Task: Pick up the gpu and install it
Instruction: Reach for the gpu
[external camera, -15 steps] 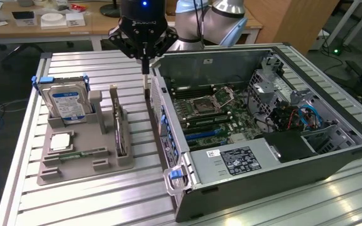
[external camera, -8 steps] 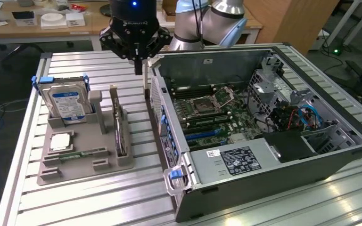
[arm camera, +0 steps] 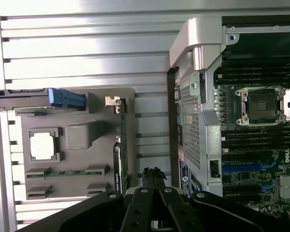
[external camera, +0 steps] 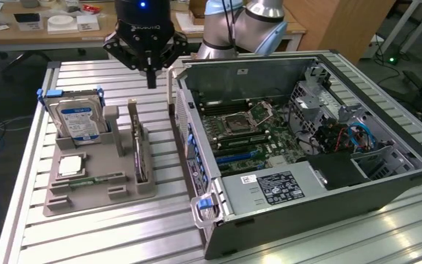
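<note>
The gpu (external camera: 138, 157) stands on edge in the tray (external camera: 86, 192), its long axis running near-to-far in the exterior view, while the gripper (external camera: 151, 81), fingers closed empty, hangs above its far end, slightly toward the case (external camera: 328, 220).

Slatted metal table (external camera: 108, 236); wooden desk (external camera: 6, 34) behind; wooden cabinet (external camera: 336, 25).

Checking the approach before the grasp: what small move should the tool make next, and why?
Probably open and ease over toward the gpu. The tool hangs shut and empty above the table, beside the computer case, while the gpu stands on edge in the gray holder, untouched.
</note>
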You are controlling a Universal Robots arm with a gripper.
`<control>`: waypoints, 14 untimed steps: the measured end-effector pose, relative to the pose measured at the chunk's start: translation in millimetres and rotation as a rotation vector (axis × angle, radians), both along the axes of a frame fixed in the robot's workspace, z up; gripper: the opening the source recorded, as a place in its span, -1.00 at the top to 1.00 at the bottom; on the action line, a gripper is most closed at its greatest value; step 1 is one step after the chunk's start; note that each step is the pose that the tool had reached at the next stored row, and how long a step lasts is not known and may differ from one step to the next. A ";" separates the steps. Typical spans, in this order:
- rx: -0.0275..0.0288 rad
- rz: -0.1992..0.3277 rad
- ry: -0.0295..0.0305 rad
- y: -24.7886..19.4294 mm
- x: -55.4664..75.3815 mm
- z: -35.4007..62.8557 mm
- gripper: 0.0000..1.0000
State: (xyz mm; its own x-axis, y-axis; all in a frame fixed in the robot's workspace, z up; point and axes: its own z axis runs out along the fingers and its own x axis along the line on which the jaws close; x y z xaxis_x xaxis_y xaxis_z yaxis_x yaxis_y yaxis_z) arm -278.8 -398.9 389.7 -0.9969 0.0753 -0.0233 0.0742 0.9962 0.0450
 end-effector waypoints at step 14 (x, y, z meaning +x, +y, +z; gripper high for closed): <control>0.0000 0.000 0.0000 0.0 -29.7 -0.7 0.79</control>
